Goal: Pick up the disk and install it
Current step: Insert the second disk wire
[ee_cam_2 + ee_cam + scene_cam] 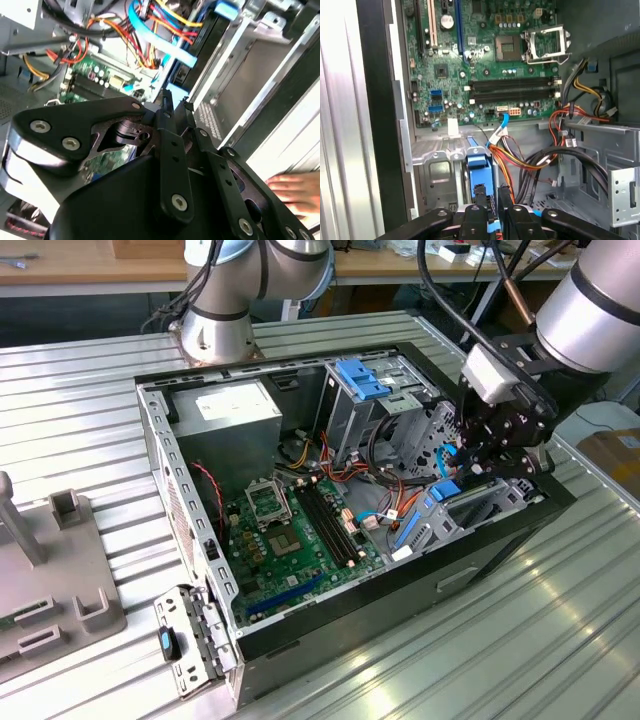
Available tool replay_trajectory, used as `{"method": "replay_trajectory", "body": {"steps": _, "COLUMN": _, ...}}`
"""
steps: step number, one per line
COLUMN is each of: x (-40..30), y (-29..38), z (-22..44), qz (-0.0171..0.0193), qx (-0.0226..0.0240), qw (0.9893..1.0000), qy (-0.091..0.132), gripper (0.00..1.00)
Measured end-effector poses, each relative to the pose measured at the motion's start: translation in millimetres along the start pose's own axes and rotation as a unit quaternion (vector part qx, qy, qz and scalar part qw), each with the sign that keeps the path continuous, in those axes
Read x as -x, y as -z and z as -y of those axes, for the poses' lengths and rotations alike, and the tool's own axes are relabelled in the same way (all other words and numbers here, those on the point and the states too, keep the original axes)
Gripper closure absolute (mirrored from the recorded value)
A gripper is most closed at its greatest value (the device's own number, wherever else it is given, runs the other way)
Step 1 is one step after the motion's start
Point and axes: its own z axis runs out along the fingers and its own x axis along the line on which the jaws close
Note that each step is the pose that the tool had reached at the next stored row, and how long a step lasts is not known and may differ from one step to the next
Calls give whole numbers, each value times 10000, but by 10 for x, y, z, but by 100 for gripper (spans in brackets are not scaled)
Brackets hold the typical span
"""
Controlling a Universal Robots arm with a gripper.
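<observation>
You see a ribbed metal table (560, 640) shining under bright light, a wooden bench (70, 265) along the back, and a grey fixture (50, 590) at the exterior view's left.

Open computer case (190, 530) lying on a ribbed metal table (560, 640).

Inside, a green motherboard (290, 545) with an empty processor socket (545, 46) and black memory slots (512, 90); beside it a grey power supply (235, 410), a metal drive cage (385, 415) topped by a light blue ribbed latch (362, 378), and red, orange and yellow wires (520, 160) mixed with a thin blue cable (502, 127). On the exterior view's left, a grey fixture block (60, 570) resting on the table, well apart from the case.
</observation>
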Motion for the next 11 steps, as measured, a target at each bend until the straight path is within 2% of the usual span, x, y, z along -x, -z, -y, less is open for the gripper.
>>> {"method": "replay_trajectory", "body": {"steps": 2, "x": 0, "y": 0, "z": 0, "qz": 0, "qx": 4, "qw": 10000, "qy": -1, "gripper": 76}}
{"method": "replay_trajectory", "body": {"steps": 4, "x": 31, "y": -4, "z": -2, "qz": 0, "qx": 4, "qw": 10000, "qy": 0, "gripper": 76}}
{"method": "replay_trajectory", "body": {"steps": 6, "x": 156, "y": -20, "z": -16, "qz": 1, "qx": 4, "qw": 10000, "qy": -1, "gripper": 76}}
{"method": "replay_trajectory", "body": {"steps": 11, "x": 162, "y": -20, "z": -17, "qz": 0, "qx": 4, "qw": 10000, "qy": -1, "gripper": 76}}
